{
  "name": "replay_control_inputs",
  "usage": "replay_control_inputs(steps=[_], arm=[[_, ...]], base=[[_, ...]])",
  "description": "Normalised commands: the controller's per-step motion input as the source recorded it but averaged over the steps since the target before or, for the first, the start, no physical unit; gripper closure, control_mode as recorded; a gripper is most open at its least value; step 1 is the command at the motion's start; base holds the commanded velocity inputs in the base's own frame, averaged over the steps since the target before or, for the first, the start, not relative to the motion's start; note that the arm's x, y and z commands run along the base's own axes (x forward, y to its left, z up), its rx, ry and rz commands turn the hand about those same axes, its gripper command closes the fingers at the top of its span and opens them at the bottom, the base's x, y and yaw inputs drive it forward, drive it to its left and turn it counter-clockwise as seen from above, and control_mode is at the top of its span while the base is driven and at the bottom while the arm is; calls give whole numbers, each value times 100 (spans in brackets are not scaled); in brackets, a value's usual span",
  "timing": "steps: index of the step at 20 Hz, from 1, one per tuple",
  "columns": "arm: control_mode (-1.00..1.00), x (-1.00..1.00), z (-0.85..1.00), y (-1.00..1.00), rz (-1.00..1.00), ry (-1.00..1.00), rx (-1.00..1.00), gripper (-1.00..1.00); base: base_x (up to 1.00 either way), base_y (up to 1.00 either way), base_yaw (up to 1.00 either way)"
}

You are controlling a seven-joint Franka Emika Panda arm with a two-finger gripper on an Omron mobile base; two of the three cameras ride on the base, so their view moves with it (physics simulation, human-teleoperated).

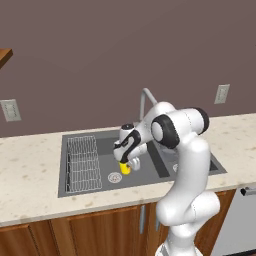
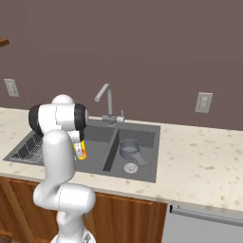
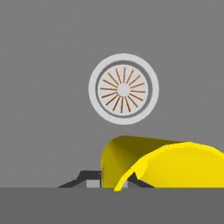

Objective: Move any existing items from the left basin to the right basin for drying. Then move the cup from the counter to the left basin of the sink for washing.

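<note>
STEP: set small yellow tumbler cup (image 1: 125, 168) in wide dark grey left basin (image 1: 107, 150) | CLAW: gripper (image 1: 127, 163) pinched on cup rim, cup under claw | DRAIN: round drain (image 3: 124, 89) just ahead | HOW: lower till base sits flat, then let go | PAN: grey saucepan (image 2: 129, 147) in right basin (image 2: 137, 147), well off.

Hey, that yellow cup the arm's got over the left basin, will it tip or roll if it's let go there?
The cup looks rigid and light, so probably easy to knock. It's slightly tapered and taller than wide, so it may tip on landing. Once on its round side it would likely roll across the flat basin floor.
</note>
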Motion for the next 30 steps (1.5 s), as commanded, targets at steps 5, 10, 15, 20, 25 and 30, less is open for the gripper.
replay_control_inputs(steps=[5, 10, 15, 20, 25, 30], arm=[[-100, 18, -16, 0, 3, -3, 0, 100], [-100, 1, -2, 0, 3, -3, 0, -100], [-100, -10, 3, -3, 0, -7, 0, -100], [-100, -28, 26, -6, 0, -13, 0, -100], [-100, -43, 60, -2, 0, -18, 0, -100], [-100, -58, 78, 0, 0, -13, 0, -100]], base=[[0, 0, 0], [0, 0, 0], [0, 0, 0], [0, 0, 0], [0, 0, 0], [0, 0, 0]])
